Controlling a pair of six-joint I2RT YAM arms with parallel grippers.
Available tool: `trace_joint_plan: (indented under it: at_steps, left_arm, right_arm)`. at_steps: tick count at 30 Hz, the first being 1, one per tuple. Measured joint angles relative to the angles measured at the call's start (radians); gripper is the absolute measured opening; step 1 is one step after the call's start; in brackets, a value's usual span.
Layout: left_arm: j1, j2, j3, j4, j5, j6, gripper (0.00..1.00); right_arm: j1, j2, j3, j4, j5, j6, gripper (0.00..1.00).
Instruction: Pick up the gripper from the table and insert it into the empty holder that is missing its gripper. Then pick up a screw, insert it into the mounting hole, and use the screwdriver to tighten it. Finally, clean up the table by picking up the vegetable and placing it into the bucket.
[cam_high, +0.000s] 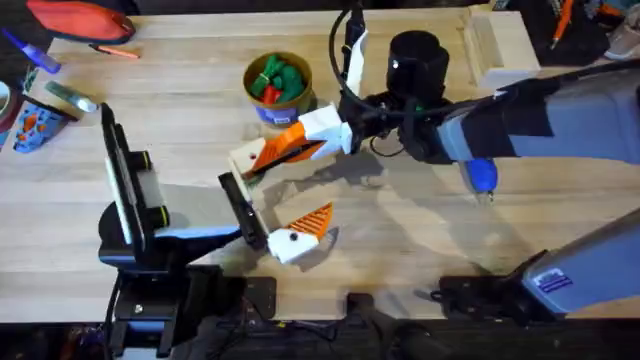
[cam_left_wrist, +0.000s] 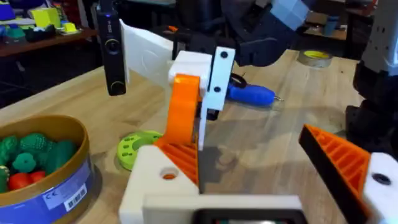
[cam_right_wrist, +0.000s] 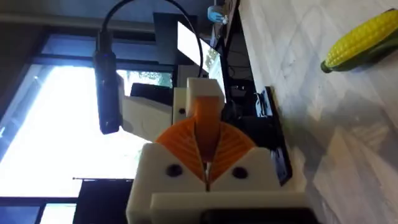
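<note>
Clenching the gripper (cam_right_wrist: 205, 117), the right gripper (cam_right_wrist: 205, 146) appears mid-insertion at the holder (cam_high: 244, 160); next, press home squarely; left gripper (cam_high: 238, 198) jaws: cannot tell.

Bucket (cam_high: 277, 85) behind the holder (cam_high: 250, 160); screwdriver (cam_high: 482, 176) well right of it.

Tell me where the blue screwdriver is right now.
In the overhead view the screwdriver lies on the table right of centre, partly under the right arm. The left wrist view shows it lying flat behind the white and orange right gripper.
</note>
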Motion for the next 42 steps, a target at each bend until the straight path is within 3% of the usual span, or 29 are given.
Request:
trace_joint_plan:
  at_steps: [23, 42]
  left_arm:
    - [0.000, 0.000, 0.000, 0.000, 0.002, 0.002, 0.985]
    - [0.008, 0.000, 0.000, 0.005, -0.038, 0.014, 0.987]
  right_arm:
    - [0.000, 0.000, 0.000, 0.000, -0.007, 0.023, 0.008]
    - [0.020, 0.006, 0.000, 0.089, 0.061, 0.093, 0.008]
